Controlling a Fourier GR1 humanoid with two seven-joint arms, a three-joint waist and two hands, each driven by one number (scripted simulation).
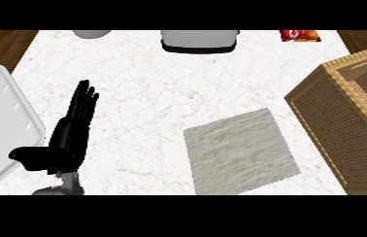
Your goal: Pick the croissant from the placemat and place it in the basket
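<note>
The left hand (68, 134) lies low at the table's (158, 85) left side, its fingers (84, 97) straight and close together, holding nothing, tips pointing up the view; the thumb sticks out toward the white tray (16, 119) just left of it. That tray runs off the left edge. Right of the fingers a broad stretch of bare marbled table opens out. Beyond it, lower right of the fingertips, lies the grey placemat (240, 151), turned slightly askew, its top bare. Further right still, well apart from the fingers, stands the wicker basket (326, 114), cut by the right edge; only a sliver of its inside shows, so its contents cannot be told. The croissant cannot be seen. Along the far edge, ahead of the fingertips, sit a grey bowl-like shape (91, 33), a grey appliance (199, 41) and a red packet (299, 35).
</note>
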